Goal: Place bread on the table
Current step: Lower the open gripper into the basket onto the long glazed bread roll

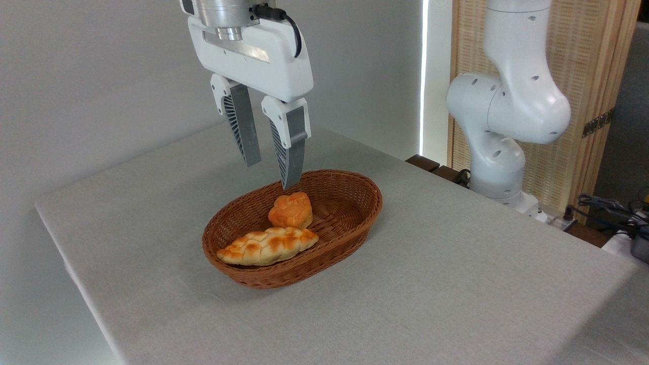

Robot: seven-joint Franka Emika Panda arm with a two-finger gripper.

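Wicker oval basket (355, 203) cradles the braided bread (267, 247); ribbed claw (271, 175) spread above

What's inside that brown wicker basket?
Two things: a braided loaf and a small round orange bun behind it. The basket floor beneath them is bare wicker.

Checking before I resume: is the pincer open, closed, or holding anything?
Pincer: open, holding nothing, above the basket.

Cut off by the top edge above the gripper (271, 175): wrist mount; arm links likewise beyond.
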